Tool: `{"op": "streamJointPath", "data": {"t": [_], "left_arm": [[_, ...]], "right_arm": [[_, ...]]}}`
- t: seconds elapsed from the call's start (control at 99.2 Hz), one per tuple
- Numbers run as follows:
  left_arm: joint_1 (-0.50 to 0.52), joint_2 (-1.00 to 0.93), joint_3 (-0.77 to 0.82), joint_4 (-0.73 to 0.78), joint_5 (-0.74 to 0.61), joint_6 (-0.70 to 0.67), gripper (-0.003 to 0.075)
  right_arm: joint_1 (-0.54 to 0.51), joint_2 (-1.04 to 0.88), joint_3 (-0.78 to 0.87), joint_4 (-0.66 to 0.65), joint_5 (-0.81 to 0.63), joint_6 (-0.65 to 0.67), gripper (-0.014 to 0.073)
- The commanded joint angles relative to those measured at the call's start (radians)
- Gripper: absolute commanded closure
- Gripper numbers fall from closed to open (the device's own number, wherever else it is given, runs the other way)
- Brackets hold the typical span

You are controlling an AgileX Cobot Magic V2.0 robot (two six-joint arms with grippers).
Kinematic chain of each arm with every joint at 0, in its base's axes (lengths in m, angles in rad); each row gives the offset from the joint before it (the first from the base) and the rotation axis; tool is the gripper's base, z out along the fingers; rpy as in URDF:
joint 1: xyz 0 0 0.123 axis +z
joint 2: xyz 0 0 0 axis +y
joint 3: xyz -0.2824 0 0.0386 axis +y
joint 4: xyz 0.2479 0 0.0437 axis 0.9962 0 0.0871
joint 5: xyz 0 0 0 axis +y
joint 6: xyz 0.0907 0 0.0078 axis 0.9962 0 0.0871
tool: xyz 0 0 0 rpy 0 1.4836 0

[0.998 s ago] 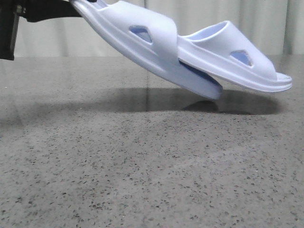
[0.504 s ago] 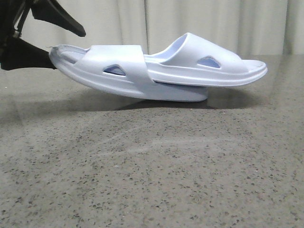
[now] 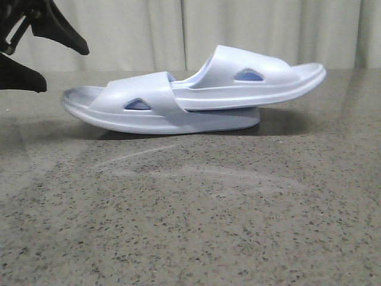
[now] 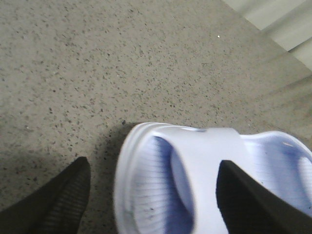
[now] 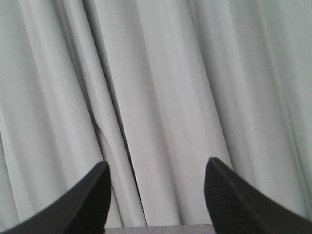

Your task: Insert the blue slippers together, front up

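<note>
The blue slippers lie nested on the speckled table. One slipper [image 3: 143,101] rests flat. The other slipper [image 3: 262,80] has one end tucked under the first one's strap, and its far end sticks out to the right, slightly raised. My left gripper [image 3: 66,71] hangs open just left of the pair, touching nothing. In the left wrist view the near slipper's end [image 4: 161,185] shows between the spread fingers [image 4: 53,204] of that gripper [image 4: 153,162]. My right gripper [image 5: 156,162] is open and empty, facing the curtain; it does not show in the front view.
A pale pleated curtain [image 3: 149,30] hangs behind the table's far edge. The grey speckled tabletop [image 3: 190,214] stretches in front of the slippers. A thin strip of the table [image 5: 161,228] shows below the right gripper's fingers.
The left gripper lowered the nested slippers from a tilted hold down onto the table, let go, opened and drew back to the left.
</note>
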Motion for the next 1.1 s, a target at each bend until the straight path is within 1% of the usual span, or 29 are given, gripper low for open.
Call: {"op": "streamJointPath", "data": {"t": [0.0,0.171,0.373,0.534,0.595,0.716,0.877,1.089], "left_arm": [[0.024,-0.044,-0.025,0.018,-0.034,-0.005,0.0239],[0.069,-0.132,-0.025,0.09,-0.071,-0.005,0.0239],[0.071,-0.295,-0.025,0.236,-0.088,-0.005,0.0239],[0.071,-0.428,-0.018,0.3,-0.098,-0.005,0.0239],[0.071,-0.477,0.008,0.313,-0.129,-0.005,0.0239],[0.071,-0.588,0.084,0.332,-0.185,-0.003,0.0241],[0.071,-0.737,0.234,0.34,-0.259,0.008,0.0244],[0.071,-0.879,0.382,0.34,-0.272,0.008,0.0244]], "right_arm": [[-0.005,0.001,-0.022,-0.013,-0.046,-0.015,0.0223],[-0.005,0.001,-0.001,-0.013,-0.094,-0.023,0.0223],[-0.005,0.001,0.07,-0.013,-0.186,-0.061,0.0223],[-0.005,0.001,0.115,-0.013,-0.166,-0.099,0.0223],[-0.005,0.001,0.132,-0.013,-0.151,-0.134,0.0223],[-0.005,-0.001,0.172,-0.013,-0.145,-0.136,0.0223],[-0.005,-0.013,0.232,-0.013,-0.135,-0.158,0.0223],[-0.005,-0.056,0.3,-0.013,-0.047,-0.162,0.0223]]}}
